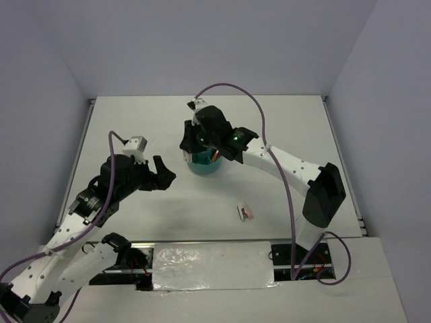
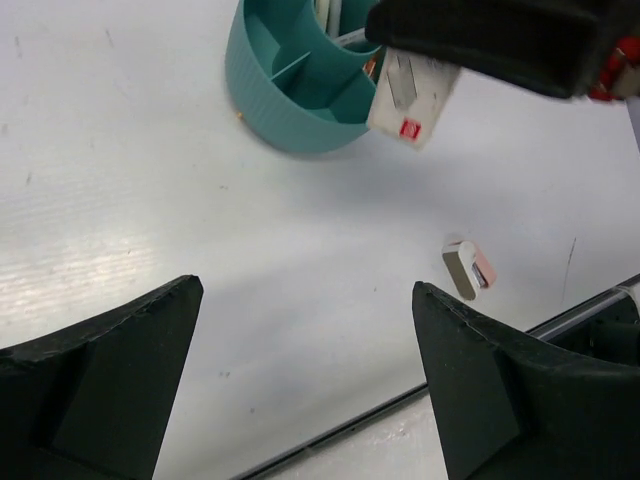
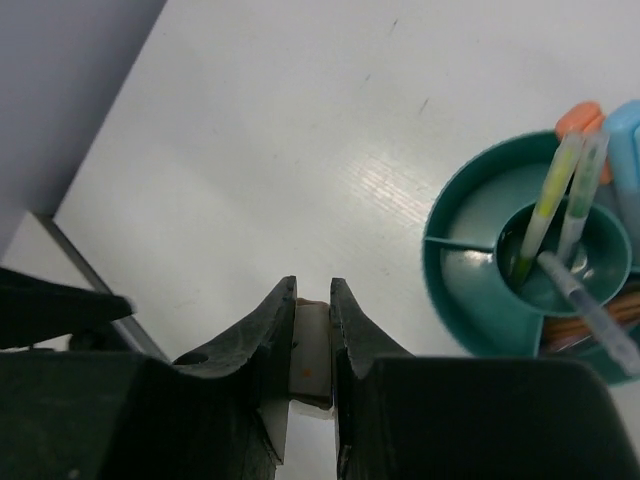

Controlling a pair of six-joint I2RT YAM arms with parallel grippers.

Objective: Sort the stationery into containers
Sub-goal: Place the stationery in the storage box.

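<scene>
The round teal organiser bowl (image 1: pixel 202 168) stands mid-table; it also shows in the left wrist view (image 2: pixel 270 100) and the right wrist view (image 3: pixel 432 270). Thin pens (image 3: pixel 548 205) stand in its central cup, and an orange marker (image 3: pixel 578 117) and a light-blue marker (image 3: pixel 625 135) stand in far wedges. My right gripper (image 1: pixel 190 142) (image 3: pixel 313 290) is shut on a flat white piece (image 3: pixel 314 345) (image 2: pixel 412 95), held above the table just beside the bowl's rim. A small white and pink piece (image 1: pixel 245 212) (image 2: pixel 467 268) lies on the table. My left gripper (image 1: pixel 161 176) (image 2: pixel 305 340) is open and empty, left of the bowl.
The table's near edge (image 2: pixel 400 400) runs close below the left fingers. A taped clear plastic sheet (image 1: pixel 209 266) covers the strip between the arm bases. Grey walls stand on three sides.
</scene>
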